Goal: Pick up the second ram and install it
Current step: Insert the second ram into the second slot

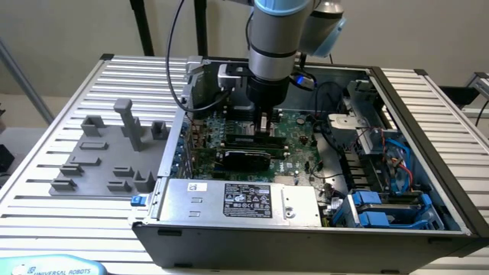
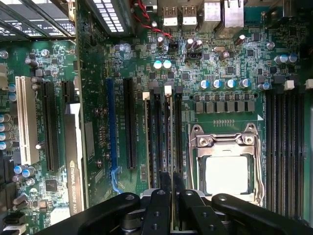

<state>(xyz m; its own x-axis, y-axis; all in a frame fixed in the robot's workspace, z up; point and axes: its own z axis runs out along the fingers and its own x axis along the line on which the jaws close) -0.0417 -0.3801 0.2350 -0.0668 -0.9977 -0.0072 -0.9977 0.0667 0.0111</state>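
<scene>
Because the second ram is a thin printed board, I judge it light and stiff along its length but fragile: it would snap or crack a solder joint if bent sideways, and its faces offer little friction. The sensible hold is across the two flat faces near the middle of the upper edge, clear of the contact edge, so that a push goes straight down into the slot.

In the exterior view, the gripper hangs from the arm inside the open computer case, low over the motherboard, at about twelve o'clock from the black graphics card. The stick itself is too small to make out there; the grey fixture blocks lie on the slatted table at about nine o'clock from the case.

In the wrist view, the gripper has its two black fingers drawn close together, clamped on the stick, which is seen edge-on as a very narrow pale strip running away from the fingers. It sits in line with a memory slot, between neighbouring dark slots, at about nine o'clock from the silver processor socket. Whether it is fully seated I cannot tell.
</scene>
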